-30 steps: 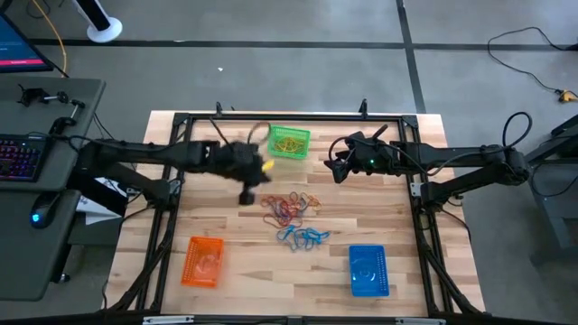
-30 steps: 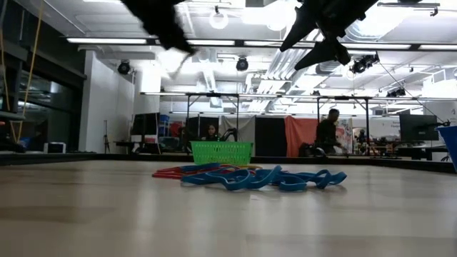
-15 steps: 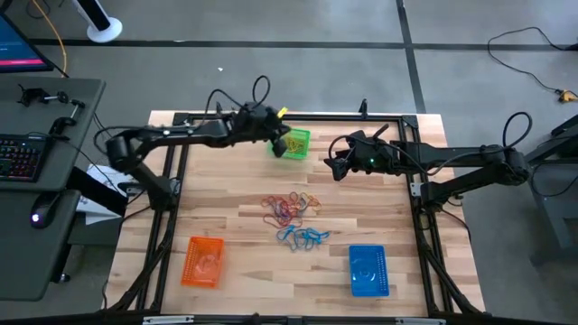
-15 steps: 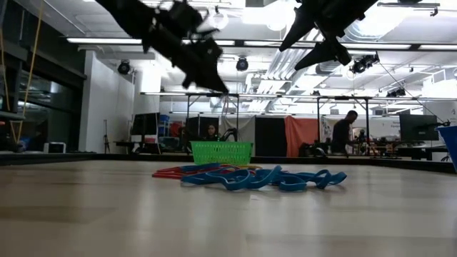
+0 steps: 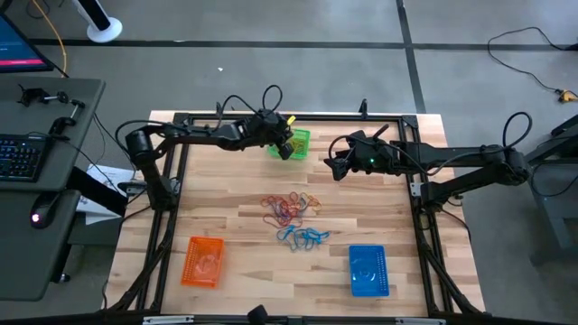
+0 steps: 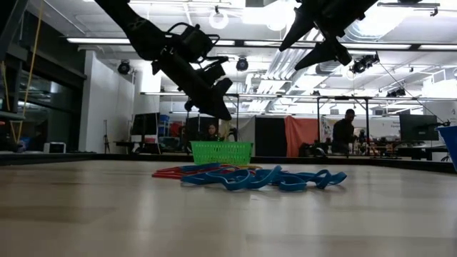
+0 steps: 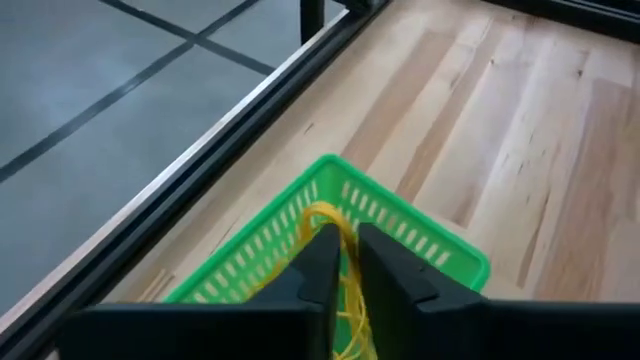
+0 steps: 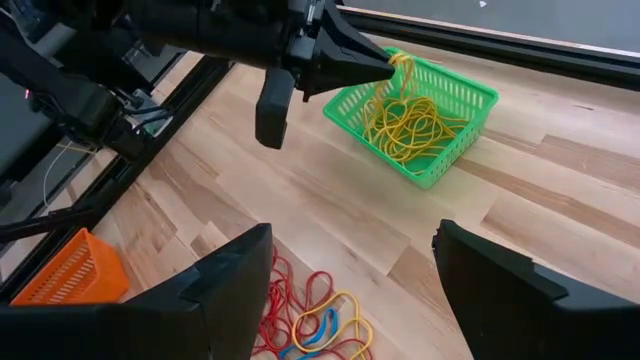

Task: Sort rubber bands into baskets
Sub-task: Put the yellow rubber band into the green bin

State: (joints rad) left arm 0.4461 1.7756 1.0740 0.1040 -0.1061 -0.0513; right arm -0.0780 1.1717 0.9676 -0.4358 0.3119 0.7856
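Left tool (image 8: 385, 66) over green basket (image 8: 470, 100), pinching yellow band (image 8: 403, 72).

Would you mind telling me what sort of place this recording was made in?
Most likely a robotics lab or open workshop: a pale wooden worktable in a black frame, exposed ceiling ducts with strip lights, and a desk with a backlit keyboard.

Bright, even overhead light; ceiling lamps (image 6: 218, 19) glare white at top of low view. Arms there backlit, near-black. Foreground table (image 6: 107, 221) soft, out of focus. Shadows faint.
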